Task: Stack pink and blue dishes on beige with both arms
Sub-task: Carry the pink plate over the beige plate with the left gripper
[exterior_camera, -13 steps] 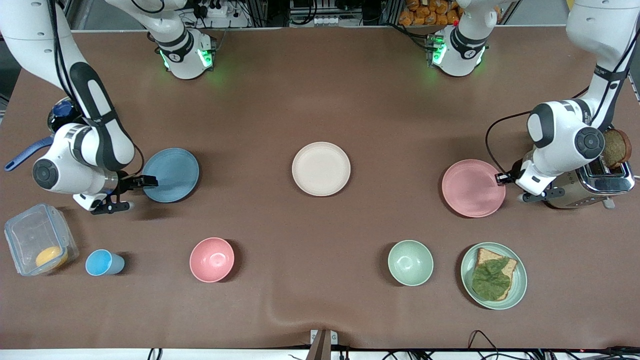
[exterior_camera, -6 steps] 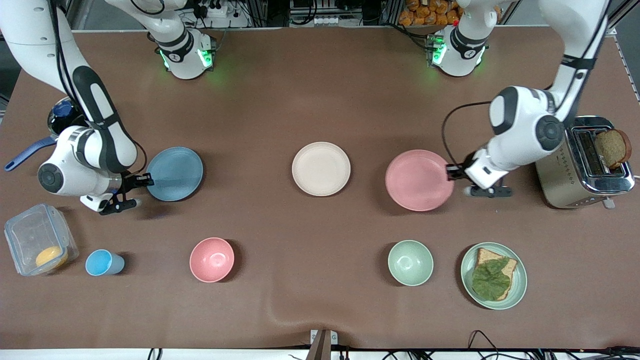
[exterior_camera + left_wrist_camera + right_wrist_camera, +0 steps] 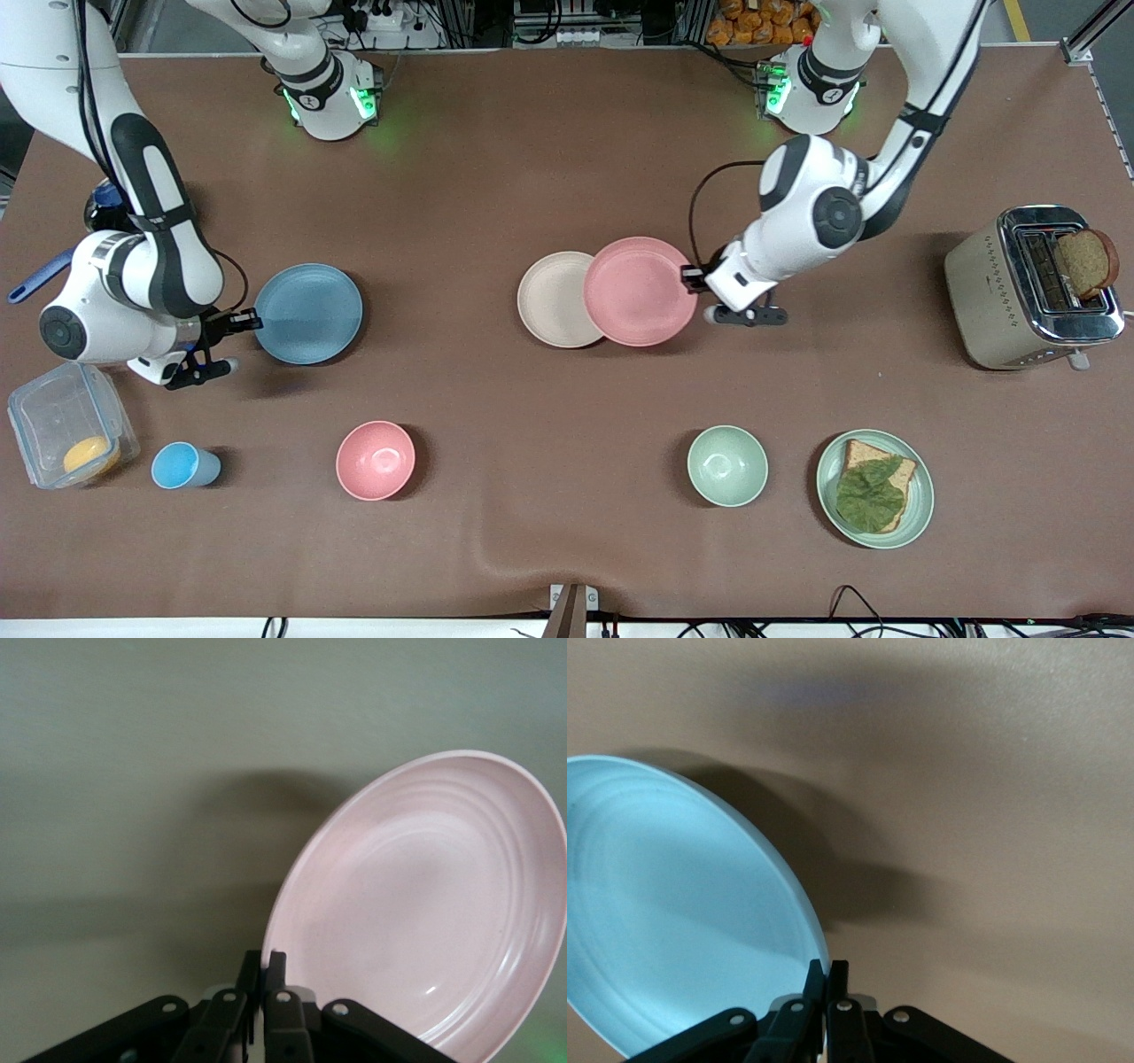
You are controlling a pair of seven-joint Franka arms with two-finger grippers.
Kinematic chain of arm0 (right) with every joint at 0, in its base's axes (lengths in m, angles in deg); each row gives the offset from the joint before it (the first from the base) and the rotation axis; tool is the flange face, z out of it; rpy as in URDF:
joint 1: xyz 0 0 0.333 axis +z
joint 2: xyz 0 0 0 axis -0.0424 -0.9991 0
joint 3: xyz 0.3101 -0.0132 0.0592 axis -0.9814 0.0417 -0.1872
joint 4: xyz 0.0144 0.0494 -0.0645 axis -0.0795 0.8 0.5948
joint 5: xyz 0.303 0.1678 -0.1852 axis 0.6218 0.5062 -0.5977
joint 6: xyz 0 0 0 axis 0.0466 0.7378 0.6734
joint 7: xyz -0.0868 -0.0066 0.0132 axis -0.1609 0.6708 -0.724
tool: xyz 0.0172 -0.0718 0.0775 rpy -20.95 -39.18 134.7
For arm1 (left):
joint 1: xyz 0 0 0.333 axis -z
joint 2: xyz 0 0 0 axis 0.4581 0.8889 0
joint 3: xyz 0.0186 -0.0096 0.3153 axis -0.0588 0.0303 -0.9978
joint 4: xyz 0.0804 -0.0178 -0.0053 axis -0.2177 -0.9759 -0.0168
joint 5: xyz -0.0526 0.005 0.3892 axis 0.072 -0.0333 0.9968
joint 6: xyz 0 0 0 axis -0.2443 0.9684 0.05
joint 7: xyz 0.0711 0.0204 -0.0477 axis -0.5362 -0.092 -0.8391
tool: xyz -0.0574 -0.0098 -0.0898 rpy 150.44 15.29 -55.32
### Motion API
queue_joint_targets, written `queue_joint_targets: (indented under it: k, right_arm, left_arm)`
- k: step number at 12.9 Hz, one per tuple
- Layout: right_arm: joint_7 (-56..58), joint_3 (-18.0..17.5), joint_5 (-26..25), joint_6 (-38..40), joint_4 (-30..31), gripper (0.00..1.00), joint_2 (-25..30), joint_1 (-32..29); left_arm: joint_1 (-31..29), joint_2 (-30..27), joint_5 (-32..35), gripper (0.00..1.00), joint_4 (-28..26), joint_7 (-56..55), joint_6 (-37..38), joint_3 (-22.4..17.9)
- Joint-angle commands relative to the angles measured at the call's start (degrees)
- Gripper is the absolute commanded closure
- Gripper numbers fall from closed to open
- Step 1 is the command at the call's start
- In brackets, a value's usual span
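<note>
The beige plate (image 3: pixel 551 299) lies at the table's middle. My left gripper (image 3: pixel 690 278) is shut on the rim of the pink plate (image 3: pixel 640 291), which hangs above the table and overlaps the beige plate's edge on the left arm's side. In the left wrist view the pink plate (image 3: pixel 425 904) is pinched at its rim by my left gripper (image 3: pixel 267 964). Toward the right arm's end, my right gripper (image 3: pixel 250 319) is shut on the rim of the blue plate (image 3: pixel 308 313), lifted a little off the table. The right wrist view shows the blue plate (image 3: pixel 673 912) clamped by my right gripper (image 3: pixel 827 973).
Nearer the camera stand a pink bowl (image 3: pixel 376 460), a small blue cup (image 3: pixel 182 465), a clear container (image 3: pixel 66 434) with an orange item, a green bowl (image 3: pixel 727 465) and a green plate (image 3: pixel 875 488) with bread. A toaster (image 3: pixel 1032 288) sits at the left arm's end.
My left gripper has carried the pink plate from beside the toaster toward the middle, now overlapping the beige plate. The right gripper shifted only slightly with the blue plate.
</note>
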Motion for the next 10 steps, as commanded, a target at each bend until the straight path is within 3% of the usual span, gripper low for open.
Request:
queue_joint_targets:
  k: [1,10]
  right_arm:
    - [-0.1,0.1,1.0,3.4,-4.4,1.0,-1.2,0.2]
    - [-8.9,0.1,1.3,18.1,-13.3,1.0,-1.7,3.1]
  left_arm:
    - [3.7,4.3,-1.0,1.0,1.0,-1.9,-5.2,-0.2]
    - [10.1,12.3,-0.9,1.0,1.6,-5.5,-17.3,-0.4]
